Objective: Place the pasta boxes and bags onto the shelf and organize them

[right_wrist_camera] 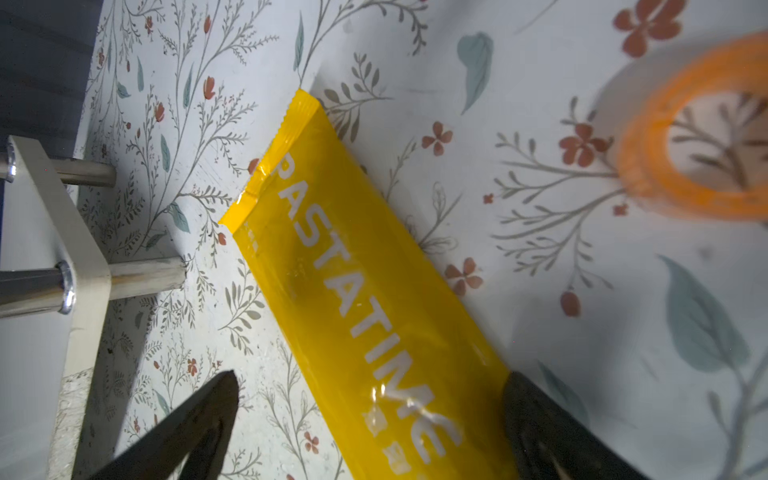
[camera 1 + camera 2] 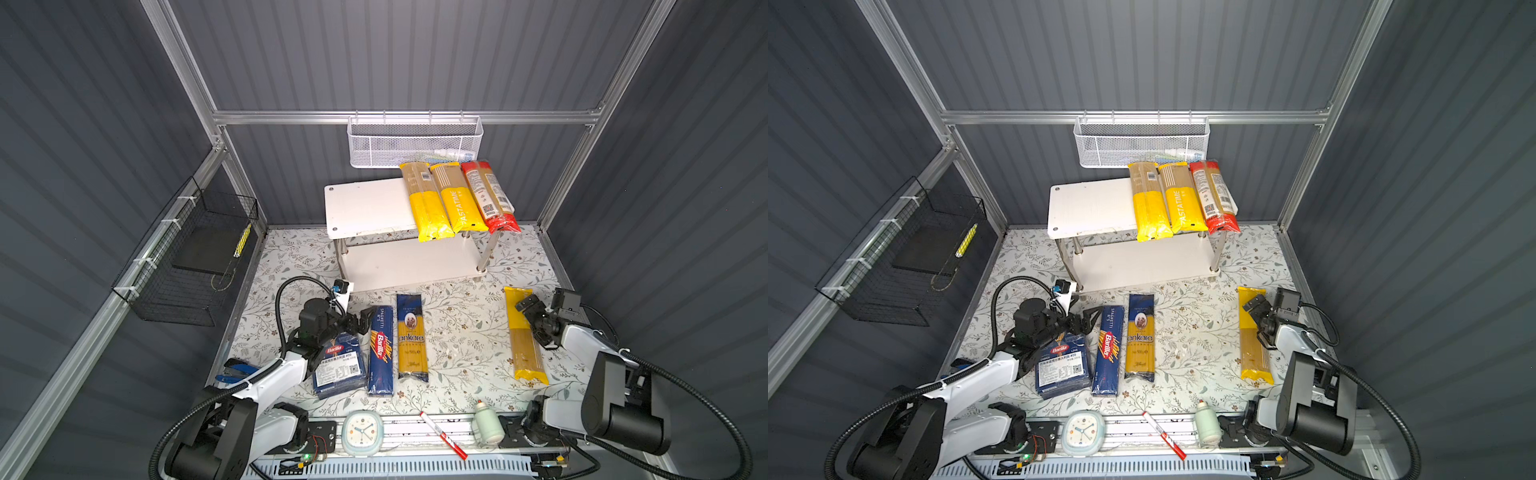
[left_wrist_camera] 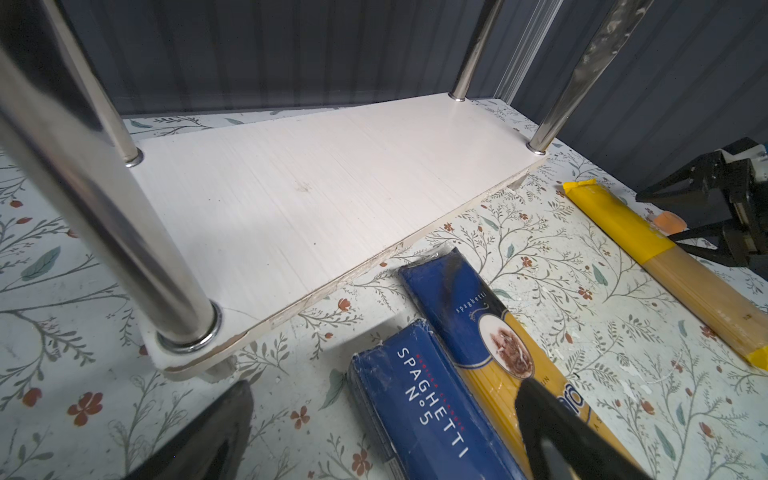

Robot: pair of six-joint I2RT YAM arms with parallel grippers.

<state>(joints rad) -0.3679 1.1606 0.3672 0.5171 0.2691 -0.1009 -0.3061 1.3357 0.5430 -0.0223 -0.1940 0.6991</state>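
**Floral table: four packs down, three up**

Floral tabletop [image 2: 465, 353] before us, and we start at the left. The left gripper [image 2: 365, 322] hangs spread and empty by the far end of the wide Barilla box [image 2: 338, 372]. Beside that lie the narrow Barilla box [image 2: 381, 353] and the ankara bag [image 2: 411, 338], all flat. Behind, the shelf [image 2: 365, 208] carries a yellow bag [image 2: 426, 208], a Pastatime bag [image 2: 457, 205] and the red bag [image 2: 490, 199] on its top board. At far right, the right gripper [image 2: 527, 305] straddles the tabletop Pastatime pack [image 2: 525, 349], jaws wide, clamping nothing.
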